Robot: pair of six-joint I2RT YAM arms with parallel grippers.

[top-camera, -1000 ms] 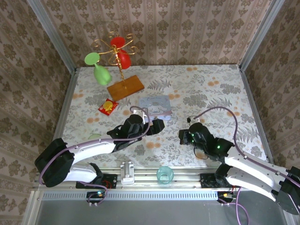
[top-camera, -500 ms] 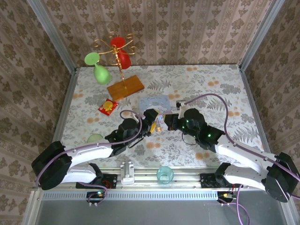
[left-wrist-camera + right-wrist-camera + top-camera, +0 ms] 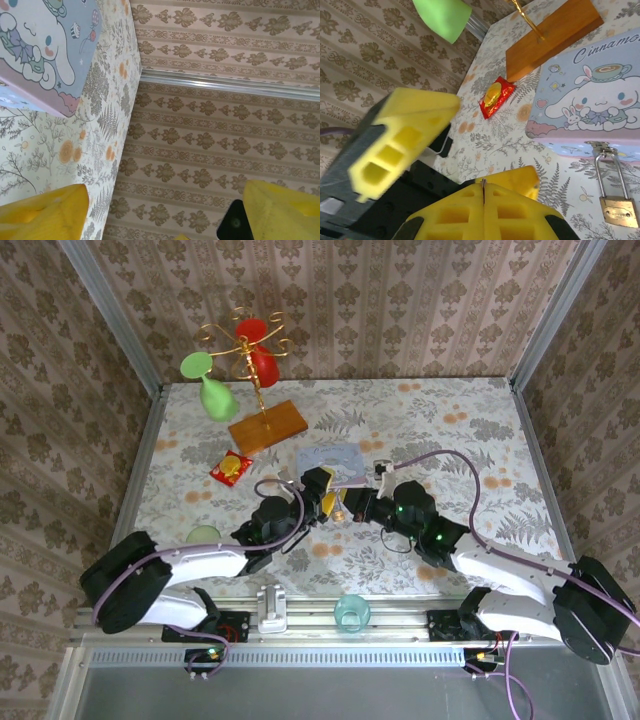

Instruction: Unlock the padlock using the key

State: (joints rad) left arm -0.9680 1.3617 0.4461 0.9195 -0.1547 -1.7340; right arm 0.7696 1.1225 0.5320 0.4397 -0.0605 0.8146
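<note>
Steadiness matters: the left pincer (image 3: 165,215), pads wide and empty, should pinch the padlock (image 3: 618,210) hanging from the blue tin (image 3: 590,110) on its side toward the worktop's near edge, so the right pincer (image 3: 483,200), clamped on what looks like the key (image 3: 483,184), goes in straight.

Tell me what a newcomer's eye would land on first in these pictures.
In the top view the left end effector, open, and the right end effector, shut, meet mid-table just in front of the pale blue cartoon tin. From the right wrist, a small brass padlock is hooked through the tin's clasp, shackle closed. At the far left stands a gold rack holding a red cup and a green cup.
</note>
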